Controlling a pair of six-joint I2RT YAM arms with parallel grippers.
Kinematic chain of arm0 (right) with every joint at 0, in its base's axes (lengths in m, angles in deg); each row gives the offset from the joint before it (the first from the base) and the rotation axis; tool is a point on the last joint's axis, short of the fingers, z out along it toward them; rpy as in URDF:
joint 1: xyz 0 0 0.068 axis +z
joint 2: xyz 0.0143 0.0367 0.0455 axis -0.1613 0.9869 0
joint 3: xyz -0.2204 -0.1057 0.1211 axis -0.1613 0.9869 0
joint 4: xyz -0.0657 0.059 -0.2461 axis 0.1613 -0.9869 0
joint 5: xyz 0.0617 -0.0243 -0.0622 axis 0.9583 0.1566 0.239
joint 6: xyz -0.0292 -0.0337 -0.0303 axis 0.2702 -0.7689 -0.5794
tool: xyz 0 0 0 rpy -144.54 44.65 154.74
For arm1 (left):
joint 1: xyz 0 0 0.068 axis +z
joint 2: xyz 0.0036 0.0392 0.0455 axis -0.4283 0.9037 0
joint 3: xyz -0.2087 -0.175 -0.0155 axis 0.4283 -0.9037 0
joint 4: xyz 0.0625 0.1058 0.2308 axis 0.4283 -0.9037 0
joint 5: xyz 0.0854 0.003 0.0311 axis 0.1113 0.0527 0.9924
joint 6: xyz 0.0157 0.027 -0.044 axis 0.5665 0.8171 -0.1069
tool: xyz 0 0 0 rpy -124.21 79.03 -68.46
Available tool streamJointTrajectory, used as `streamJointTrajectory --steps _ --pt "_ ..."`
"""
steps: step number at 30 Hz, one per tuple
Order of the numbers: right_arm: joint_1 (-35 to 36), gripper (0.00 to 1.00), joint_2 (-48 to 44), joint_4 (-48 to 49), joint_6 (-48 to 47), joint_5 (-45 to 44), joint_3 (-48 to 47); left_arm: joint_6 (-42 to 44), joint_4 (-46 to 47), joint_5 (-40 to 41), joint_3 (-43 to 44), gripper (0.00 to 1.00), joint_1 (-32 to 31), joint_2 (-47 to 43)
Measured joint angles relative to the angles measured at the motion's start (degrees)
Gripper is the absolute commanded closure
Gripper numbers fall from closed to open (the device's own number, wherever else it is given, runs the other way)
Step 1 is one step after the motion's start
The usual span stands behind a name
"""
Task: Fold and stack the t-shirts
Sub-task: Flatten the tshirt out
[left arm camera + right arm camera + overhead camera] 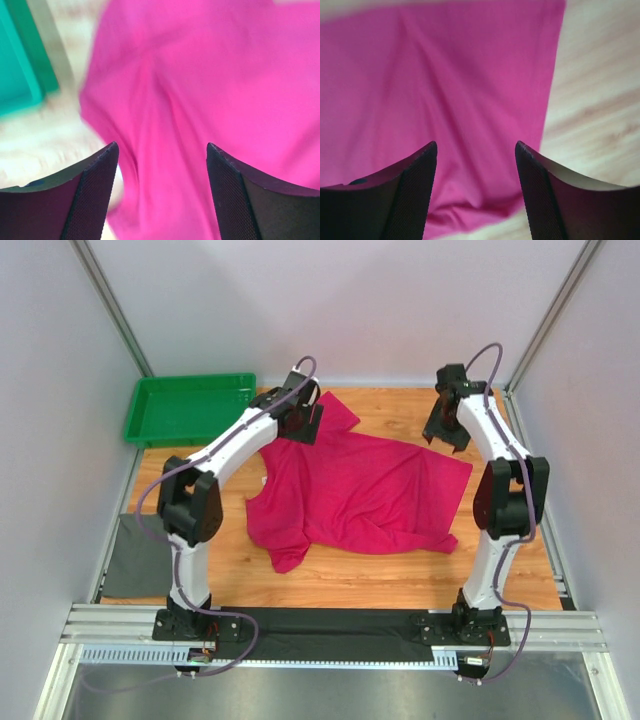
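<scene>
Room: pale grey walls with metal posts close in a wooden bench (400, 575); I can read no brand, label or writing anywhere.
Near edge: the two arm bases are bolted on a metal rail with a black strip (330, 625), on the side of the bench opposite the green tray (190, 382).
Grey sheet: a dark grey piece (135, 550) lies at the left border, straight in front of the tray and nearer to the bases.
T-shirt: one magenta t-shirt (360, 490) lies spread but wrinkled in the middle of the bench, to the right of the tray and nearer. The neck points toward the tray's side and the hem points away from it. It is not folded yet.
Left pincer: the left pincer (162, 146) hangs over the sleeve that is just beside the tray's right end. Its jaws are apart and hold nothing, although this view is blurred.
Right pincer: the right pincer (476, 145) is released too, over the far hem corner, well apart from the tray.
Reason: I judge that both are placed above the far edge to pinch it and fold it toward the bases.
Tray: it stands in the far left corner, probably the place for the stack.
</scene>
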Motion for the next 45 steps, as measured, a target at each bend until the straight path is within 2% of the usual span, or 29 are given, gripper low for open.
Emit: streamJointTrajectory --steps 3,5,8,11,16,21,26,29,31,33,34,35,36,38,42,45 --pt "0.39 0.34 -9.25 1.38 0.22 3.96 16.74 -3.04 -0.83 -2.99 -9.77 0.25 -0.52 -8.02" --pt "0.11 0.35 -13.64 2.21 0.70 6.62 25.40 -5.75 -1.16 -4.87 -19.32 0.24 -0.76 -14.49" --pt "-0.66 0.35 -18.64 3.41 1.57 10.10 34.60 -10.95 -3.41 -7.06 -32.48 0.21 -0.79 -24.02" --pt "-0.90 0.34 -23.61 4.46 2.71 12.68 40.98 -17.14 -5.62 -8.61 -41.11 0.20 -0.79 -31.56" --pt "-3.17 0.34 -30.77 6.91 5.42 15.91 49.68 -24.90 -7.19 -8.26 -49.79 0.20 -0.35 -39.43" --pt "-15.15 0.35 -34.21 12.07 8.24 22.86 60.43 -28.13 -6.97 -8.52 -54.55 0.20 2.54 -46.21" --pt "-16.33 0.36 -33.14 13.66 7.85 25.79 61.44 -28.96 -2.14 -11.65 -59.67 0.21 5.62 -46.97" --pt "-16.33 0.39 -31.69 14.12 7.32 26.75 60.46 -29.20 1.57 -13.11 -61.42 0.26 6.16 -44.11" --pt "-16.33 0.43 -31.19 14.53 7.08 27.10 60.08 -29.35 3.91 -14.19 -61.77 0.36 6.54 -41.33" --pt "-16.33 0.53 -30.84 15.04 6.78 27.10 59.84 -29.46 5.88 -14.78 -61.77 0.47 7.04 -38.91" --pt "-16.33 0.62 -30.64 15.34 6.49 26.82 59.74 -29.40 6.86 -14.78 -61.77 0.63 7.37 -37.83" --pt "-16.33 0.79 -30.42 15.61 6.12 26.53 59.65 -29.55 7.67 -14.84 -61.77 0.71 7.74 -36.98" --pt "-16.33 0.85 -30.32 15.85 5.77 26.36 59.60 -29.27 8.20 -14.80 -61.77 0.85 8.15 -36.33" --pt "-16.33 0.99 -30.34 15.39 5.35 25.81 59.08 -28.63 8.33 -14.56 -61.68 1.00 9.14 -35.76" --pt "-16.33 1.00 -31.06 13.07 4.39 23.41 57.07 -27.34 6.01 -12.87 -59.71 1.00 10.40 -36.26" --pt "-16.22 1.00 -34.16 8.72 3.50 20.87 53.94 -26.56 3.02 -11.58 -56.33 1.00 10.47 -39.85"
